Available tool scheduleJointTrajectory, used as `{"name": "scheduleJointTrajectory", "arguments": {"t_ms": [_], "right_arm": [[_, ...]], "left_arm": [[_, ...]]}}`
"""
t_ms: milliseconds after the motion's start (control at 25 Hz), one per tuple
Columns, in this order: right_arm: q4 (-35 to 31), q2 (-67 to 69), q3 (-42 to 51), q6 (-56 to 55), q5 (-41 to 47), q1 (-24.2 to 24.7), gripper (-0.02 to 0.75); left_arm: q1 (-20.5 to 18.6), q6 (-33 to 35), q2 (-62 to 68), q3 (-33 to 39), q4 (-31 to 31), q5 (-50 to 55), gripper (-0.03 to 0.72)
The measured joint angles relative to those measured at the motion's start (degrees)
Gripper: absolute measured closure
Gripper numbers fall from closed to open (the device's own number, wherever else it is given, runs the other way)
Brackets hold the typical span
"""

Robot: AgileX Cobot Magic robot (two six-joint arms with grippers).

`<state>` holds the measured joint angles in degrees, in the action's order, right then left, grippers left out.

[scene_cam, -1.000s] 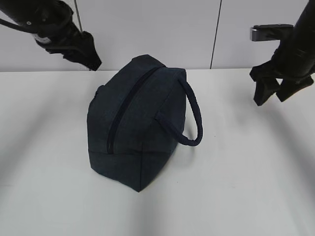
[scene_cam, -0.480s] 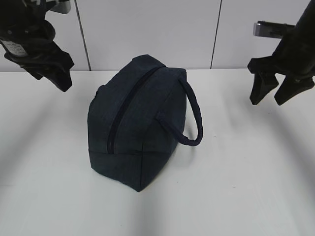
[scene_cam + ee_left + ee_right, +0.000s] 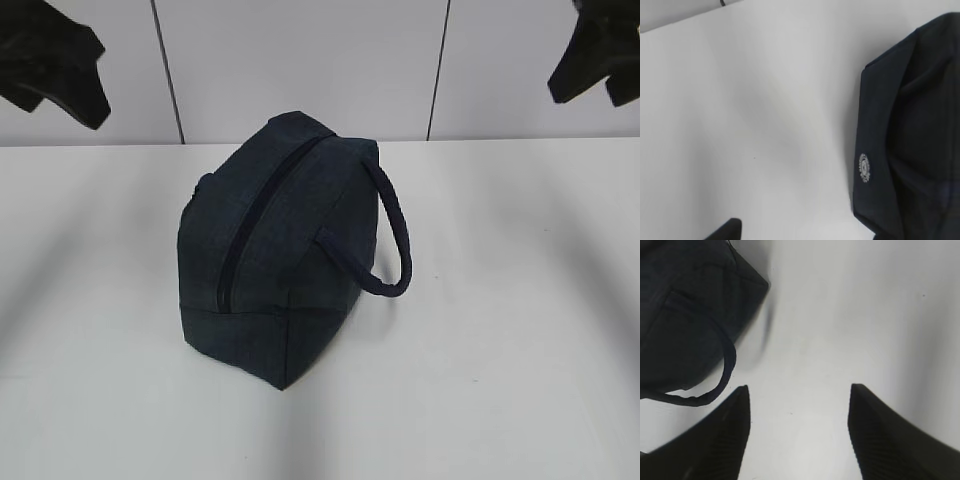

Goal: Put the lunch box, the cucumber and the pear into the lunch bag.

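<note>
The dark navy lunch bag [image 3: 270,250] stands in the middle of the white table with its zip line running along the top and looking shut. One loop handle [image 3: 400,240] hangs out to the right. The bag also shows in the left wrist view [image 3: 920,125] and the right wrist view [image 3: 685,315]. My left gripper [image 3: 62,85] is raised high at the far left; both fingertips show in its wrist view, at the bottom edge. My right gripper [image 3: 797,395] is open and empty, raised high at the far right [image 3: 600,65]. The lunch box, cucumber and pear are out of view.
The white table [image 3: 500,330] spreads around the bag, with a pale panelled wall [image 3: 300,60] behind it. A small round white logo [image 3: 864,167] sits on the bag's end panel.
Both arms have risen and drawn outward, the left toward the upper left corner and the right toward the upper right. The bag has not moved.
</note>
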<state>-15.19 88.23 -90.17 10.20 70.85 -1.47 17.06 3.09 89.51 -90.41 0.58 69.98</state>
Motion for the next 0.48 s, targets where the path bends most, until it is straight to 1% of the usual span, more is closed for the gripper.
{"name": "scheduleJointTrajectory", "arguments": {"t_ms": [320,480], "right_arm": [[0.24,-16.06,0.25,1.32,0.69,0.0,0.261],[0.45,-24.87,3.36,1.32,1.04,0.0,0.261]], "left_arm": [[0.0,-0.84,-13.04,0.0,-0.09,1.79,0.239],[0.0,-2.12,-22.22,1.32,-0.09,2.13,0.239]]}}
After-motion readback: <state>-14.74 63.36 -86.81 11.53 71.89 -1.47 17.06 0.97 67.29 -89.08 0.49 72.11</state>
